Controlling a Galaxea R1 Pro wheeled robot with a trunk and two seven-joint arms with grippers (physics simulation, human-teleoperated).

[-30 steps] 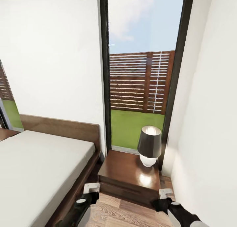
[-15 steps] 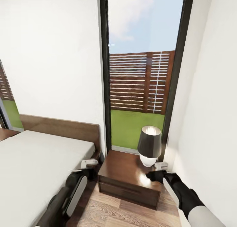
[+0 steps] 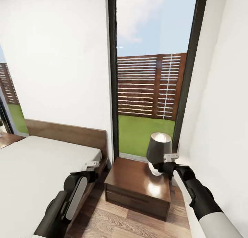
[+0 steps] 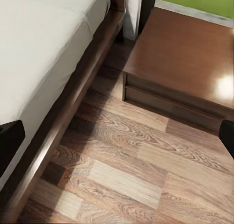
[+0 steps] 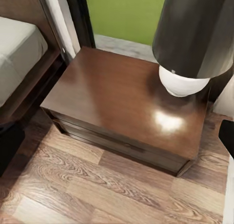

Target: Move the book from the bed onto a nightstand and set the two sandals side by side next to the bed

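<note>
Dark-brown nightstand (image 3: 137,188) beside the bed (image 3: 34,169); book and sandals unseen, so search step in hand. Left gripper (image 3: 90,166) and right gripper (image 3: 168,158) raised, fingers' opening cannot be told. Next: look for the book on the mattress.

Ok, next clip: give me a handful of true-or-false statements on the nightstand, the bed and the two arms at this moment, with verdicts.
1. A lamp with a dark shade stands on the nightstand. True.
2. The book lies on the nightstand's top. False: apart from the lamp, the top is bare glossy wood.
3. The nightstand stands between the bed and the white wall on the robot's right. True.
4. The right gripper is raised in front of the lamp. True.
5. The left gripper holds a blue sandal. False: it holds nothing, near the bed's corner.
6. The window behind the nightstand shows a brick wall. False: a slatted brown fence and grass.
</note>
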